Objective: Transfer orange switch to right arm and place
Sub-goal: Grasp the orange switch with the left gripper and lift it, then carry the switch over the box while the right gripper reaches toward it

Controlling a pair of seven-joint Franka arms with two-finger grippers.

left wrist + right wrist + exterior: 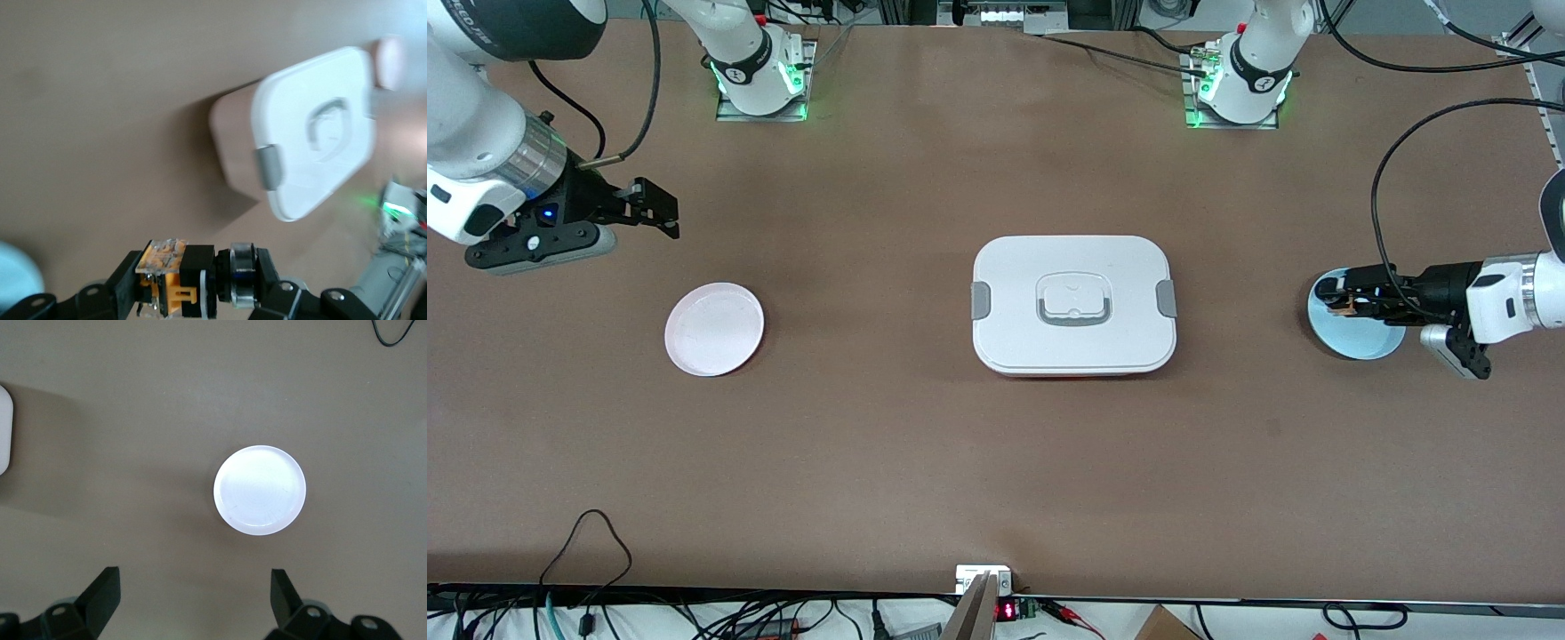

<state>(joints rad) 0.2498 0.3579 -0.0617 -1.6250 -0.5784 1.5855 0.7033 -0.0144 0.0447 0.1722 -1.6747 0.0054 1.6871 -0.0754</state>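
Observation:
My left gripper (1334, 297) is shut on the orange switch (1344, 306) and holds it high up by the light blue plate (1360, 336) at the left arm's end of the table. In the left wrist view the orange switch (190, 280) lies sideways between the black fingers (120, 293), with its orange body at one pad and its silvery cap at the other. My right gripper (660, 212) is open and empty in the air, over bare table beside the pink plate (714, 329). In the right wrist view the pink plate (260, 490) lies past the open right gripper (193, 600).
A white lidded box (1074, 304) with grey clips and a handle sits in the middle of the table, between the two plates. It also shows in the left wrist view (313, 133). Cables run along the table's edges.

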